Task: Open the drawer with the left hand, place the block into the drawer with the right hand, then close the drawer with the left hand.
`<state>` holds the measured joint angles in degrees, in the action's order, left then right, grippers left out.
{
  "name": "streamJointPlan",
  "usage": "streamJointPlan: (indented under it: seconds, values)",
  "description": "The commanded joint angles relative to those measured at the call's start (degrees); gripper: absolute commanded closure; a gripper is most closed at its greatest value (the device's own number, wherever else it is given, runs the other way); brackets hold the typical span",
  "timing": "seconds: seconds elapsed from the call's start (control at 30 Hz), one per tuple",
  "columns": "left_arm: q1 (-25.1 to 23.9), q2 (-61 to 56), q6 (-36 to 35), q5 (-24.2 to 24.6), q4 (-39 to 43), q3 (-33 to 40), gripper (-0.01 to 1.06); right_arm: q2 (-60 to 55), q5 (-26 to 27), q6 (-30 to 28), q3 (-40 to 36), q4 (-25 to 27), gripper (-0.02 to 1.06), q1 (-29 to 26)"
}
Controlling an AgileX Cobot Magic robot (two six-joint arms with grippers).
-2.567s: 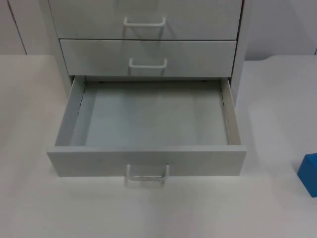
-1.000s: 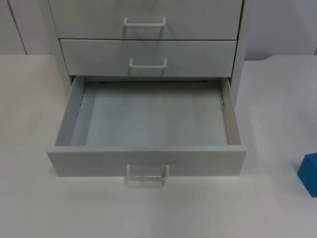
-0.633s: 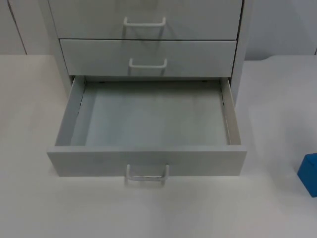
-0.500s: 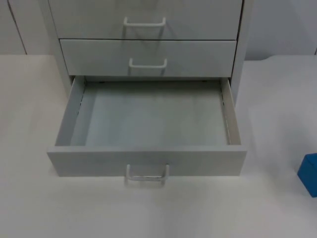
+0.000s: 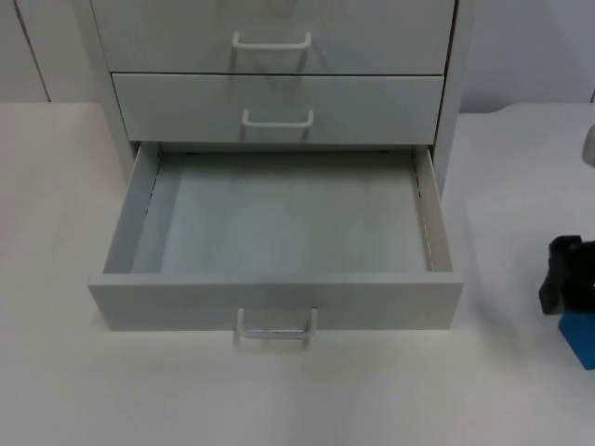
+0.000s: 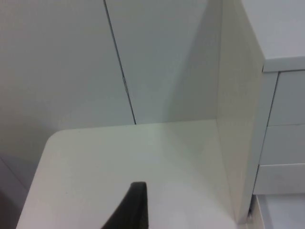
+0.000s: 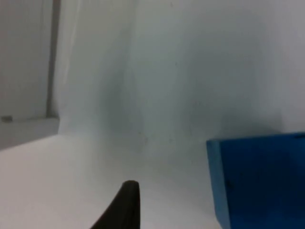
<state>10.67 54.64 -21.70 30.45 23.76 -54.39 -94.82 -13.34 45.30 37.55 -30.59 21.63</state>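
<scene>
Blue block (image 5: 580, 336) on white counter (image 5: 502, 390) just below right gripper (image 5: 565, 286), finger spread impossible to tell; bottom drawer (image 5: 279, 302) pulled open, well aside; left gripper (image 6: 131, 210) waiting beside cabinet (image 6: 238, 124), fingers unreadable.

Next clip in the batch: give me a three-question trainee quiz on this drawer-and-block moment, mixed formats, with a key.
1. True or false: the bottom drawer of the cabinet is pulled out and holds nothing.
2. Multiple choice: where is the blue block? A) inside the drawer; B) on the table to the right of the drawer; C) on top of the cabinet.
3. Fill in: the right gripper is just above the ____.

Key: 1 true. 2 B. 3 blue block; the right wrist view shows it close ahead of the fingertip. The left gripper's fingertip is over the table by the cabinet's side, waiting.
</scene>
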Motion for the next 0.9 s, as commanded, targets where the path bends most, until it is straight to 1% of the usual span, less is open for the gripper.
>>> streamJointPlan:
  seconds: [0.0,0.13,0.27,0.33,0.4,0.43,0.47,0.5,0.53,0.63,0.67,0.73,0.77,0.8,0.87]
  values:
    - [0.07,-0.04,-0.01,-0.55,0.71,0.33,0.00,-1.35,1.05,0.32,0.38,-0.81,0.02,0.10]
    - [0.07,0.20,-0.01,-0.55,0.71,0.33,0.00,-2.57,2.10,1.72,0.53,-0.81,0.02,-1.27]
    - [0.07,0.21,-0.01,-0.55,0.95,0.33,0.00,-2.87,2.96,1.71,0.68,-0.93,0.02,-3.41]
    - [0.07,0.21,-0.01,-0.55,1.07,0.33,0.00,-3.28,2.96,1.71,0.68,-2.30,0.05,-4.24]
    - [0.07,0.21,-0.01,-0.77,1.07,0.33,0.00,-3.98,3.04,1.58,0.68,-2.73,0.15,-4.26]
    - [0.07,0.21,-0.01,-0.77,1.07,0.33,0.00,-3.98,3.04,1.58,0.68,-2.73,0.15,-4.26]
    - [0.07,0.21,-0.01,-0.77,1.07,0.33,0.00,-4.61,3.43,1.46,0.68,-2.73,0.24,-4.26]
    - [0.07,0.31,-0.01,-0.74,1.07,0.33,0.00,-5.08,3.75,1.46,0.68,-2.73,0.28,-4.26]
    - [0.07,0.31,-0.01,-0.74,1.22,0.33,0.00,-5.61,3.75,1.46,0.68,-2.73,0.31,-4.26]
    - [0.07,0.31,-0.01,-0.74,1.31,0.33,0.00,-6.21,3.75,1.46,0.68,-2.73,0.33,-4.26]
    - [0.07,0.31,-0.01,-0.74,1.31,0.33,0.00,-6.21,3.75,1.46,0.68,-2.94,0.35,-4.26]
    - [0.07,0.31,-0.01,-0.74,1.31,0.33,0.00,-6.21,3.75,1.93,0.68,-3.83,0.46,-4.26]
    - [0.07,0.31,-0.01,-0.74,1.31,0.33,0.00,-6.21,3.75,2.06,0.68,-3.83,0.54,-4.26]
    - [0.07,0.31,-0.01,-0.74,1.31,0.33,0.00,-6.21,3.75,2.06,0.68,-3.83,0.54,-4.26]
    - [0.07,0.31,-0.01,-0.74,1.31,0.33,0.00,-6.21,3.75,2.24,0.68,-3.83,0.73,-4.26]
